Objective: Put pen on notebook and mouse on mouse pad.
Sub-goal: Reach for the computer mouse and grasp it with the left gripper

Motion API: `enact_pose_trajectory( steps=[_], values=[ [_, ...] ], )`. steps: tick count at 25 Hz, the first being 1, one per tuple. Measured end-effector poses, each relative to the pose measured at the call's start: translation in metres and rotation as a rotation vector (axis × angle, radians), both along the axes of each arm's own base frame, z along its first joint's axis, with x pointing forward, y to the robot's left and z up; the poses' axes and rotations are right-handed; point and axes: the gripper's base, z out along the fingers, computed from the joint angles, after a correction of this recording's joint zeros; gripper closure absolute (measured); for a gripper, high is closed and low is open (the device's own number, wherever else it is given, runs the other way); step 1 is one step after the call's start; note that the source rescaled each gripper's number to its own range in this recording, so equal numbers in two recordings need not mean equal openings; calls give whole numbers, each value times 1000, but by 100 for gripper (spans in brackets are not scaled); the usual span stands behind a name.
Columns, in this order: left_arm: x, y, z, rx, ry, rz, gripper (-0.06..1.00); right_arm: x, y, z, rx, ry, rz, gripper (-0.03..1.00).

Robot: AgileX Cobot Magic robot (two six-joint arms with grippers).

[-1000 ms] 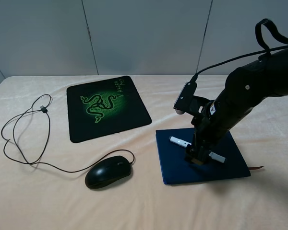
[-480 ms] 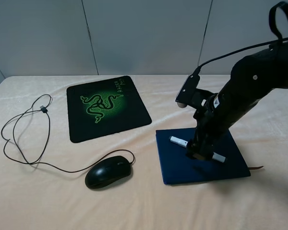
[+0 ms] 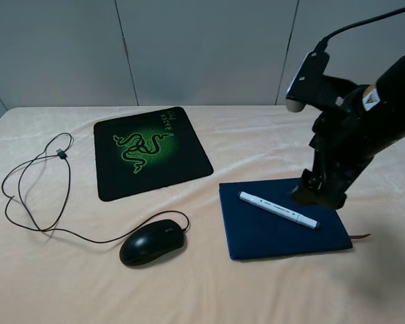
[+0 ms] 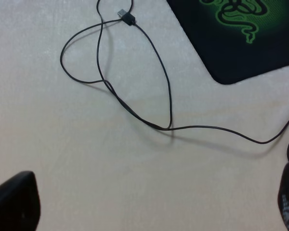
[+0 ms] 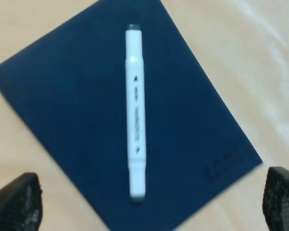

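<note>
A: Where's the pen?
B: Flat on the navy notebook; right claw hangs over it, spread wide, empty.
A: The mouse?
B: On the counter, near the mouse pad, not on it. Left claw gapes above its cable.

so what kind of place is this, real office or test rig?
Probably a lab test bench staged as a desk: cloth-covered table, plain grey panel wall, with a mouse pad, mouse, notebook and pen laid out.
</note>
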Motion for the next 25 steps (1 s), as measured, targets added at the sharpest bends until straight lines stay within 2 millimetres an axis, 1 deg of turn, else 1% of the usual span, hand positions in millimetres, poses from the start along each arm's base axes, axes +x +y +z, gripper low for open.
enact_pose_trajectory(
  steps=[6, 9, 11, 15, 20, 25],
  values=[
    [0, 0, 0, 0, 0, 0, -6, -42, -27, 45, 76, -80, -61, -3],
    [0, 0, 0, 0, 0, 0, -6, -68, -43, 63, 130, -109, -113, -3],
    [0, 0, 0, 0, 0, 0, -6, -85, -54, 71, 156, -106, -158, -3],
    [0, 0, 0, -1, 0, -1, -6, -122, -77, 81, 225, -90, -267, -3],
    [0, 0, 0, -1, 0, -1, -6, -164, -101, 93, 441, -167, -386, -3],
    [0, 0, 0, -1, 0, -1, -6, -195, -120, 97, 595, -246, -425, -3]
  ],
)
